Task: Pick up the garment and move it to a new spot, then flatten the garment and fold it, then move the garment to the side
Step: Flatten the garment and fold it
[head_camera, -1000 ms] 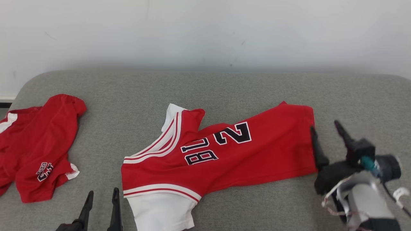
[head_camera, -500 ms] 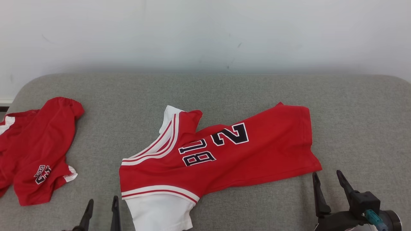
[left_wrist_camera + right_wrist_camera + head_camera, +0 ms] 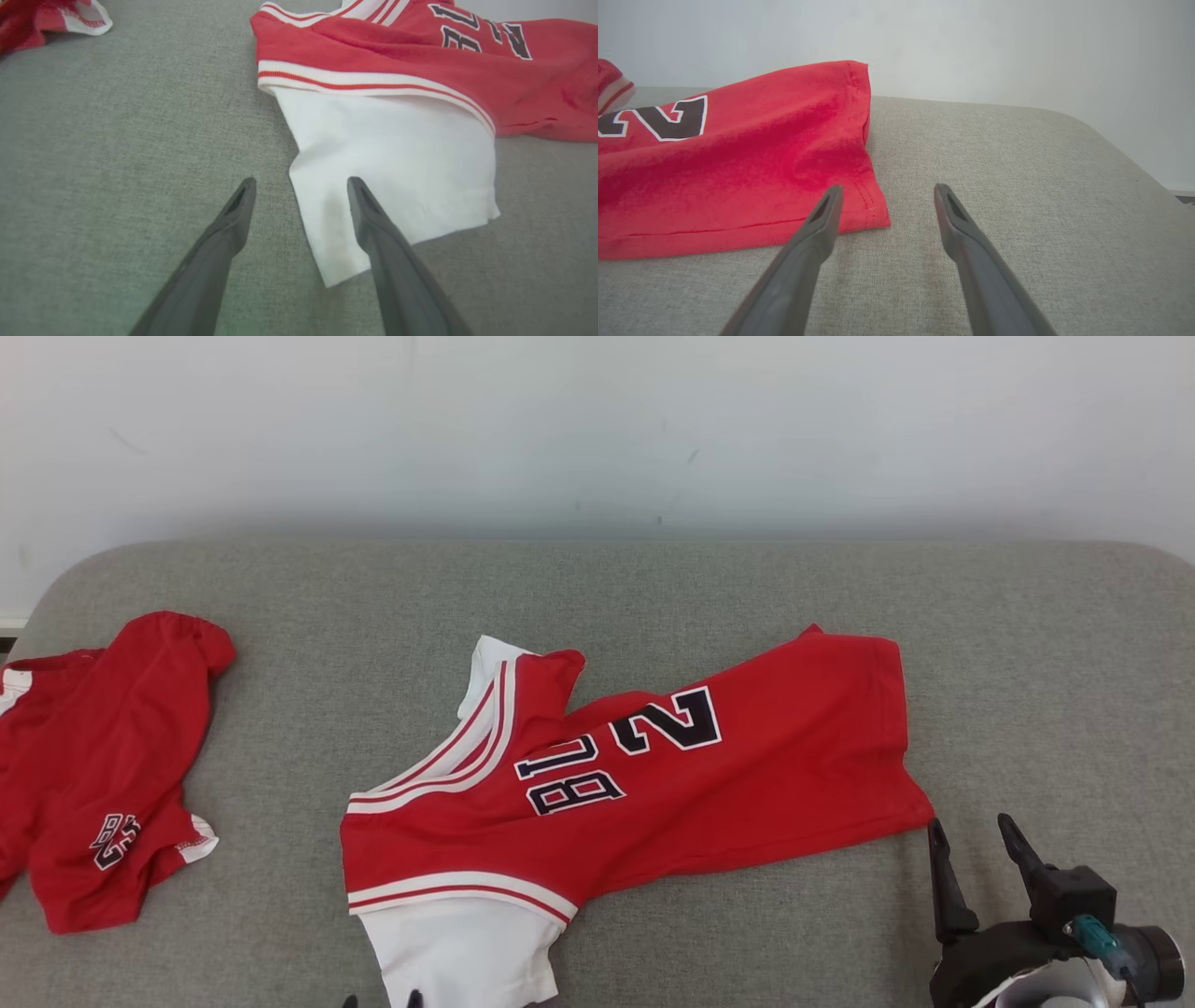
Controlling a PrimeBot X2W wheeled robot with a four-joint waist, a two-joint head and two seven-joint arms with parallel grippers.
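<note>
The garment (image 3: 700,784) is a red jersey with dark numbers and white sleeves, spread crumpled across the middle of the grey cushion (image 3: 653,597). My left gripper (image 3: 301,179) is open at its near white sleeve (image 3: 397,154). The sleeve's edge lies between the fingers; I cannot tell if they touch it. In the head view only the left gripper's (image 3: 381,999) tips show at the bottom edge. My right gripper (image 3: 971,824) stands open just off the garment's (image 3: 738,163) near right hem corner, holding nothing; the right wrist view shows this gripper (image 3: 888,186) with its left finger at that corner.
A second red garment (image 3: 103,775) lies bunched at the cushion's left end, and its hem (image 3: 46,18) shows at the top left of the left wrist view. A pale wall (image 3: 597,429) rises behind the cushion. Bare cushion lies right of the jersey.
The right gripper drew back from the jersey's right hem toward the lower right. The left gripper sank toward the bottom edge and moved right, toward the white sleeve. The head camera shifted slightly.
</note>
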